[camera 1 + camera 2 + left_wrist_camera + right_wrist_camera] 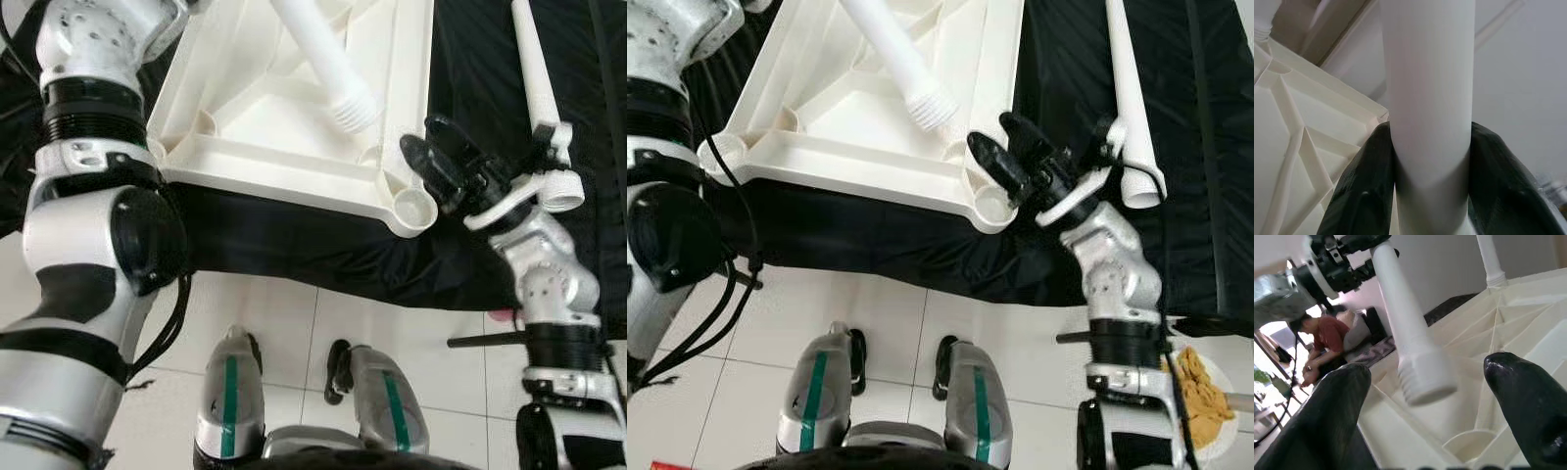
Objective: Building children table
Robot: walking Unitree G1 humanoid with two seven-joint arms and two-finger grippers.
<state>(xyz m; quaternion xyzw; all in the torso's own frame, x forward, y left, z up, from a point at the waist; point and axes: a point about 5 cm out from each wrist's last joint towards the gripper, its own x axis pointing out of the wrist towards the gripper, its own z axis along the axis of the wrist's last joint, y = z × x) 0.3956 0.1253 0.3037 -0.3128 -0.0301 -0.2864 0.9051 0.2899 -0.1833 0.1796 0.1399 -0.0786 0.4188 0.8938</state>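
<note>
Nearest the camera, the robot's two feet [313,406] stand on a white tiled floor [284,313], at the edge of a black cloth [323,245]. On that cloth lies the white tabletop [284,117], underside up, its ribs and corner sockets showing. The right gripper [438,164] hovers just beside the near corner socket [416,206], its fingers spread apart with nothing between them. Beyond it, a white leg [323,59] hangs tilted over the tabletop, its threaded end [355,110] down and near that socket but not in it. The left gripper [1432,181] is clamped around this leg's shaft, higher up. A second leg [537,98] lies on the cloth to the right of the tabletop. In the right wrist view, a person [1322,345] in a red top sits far off.
</note>
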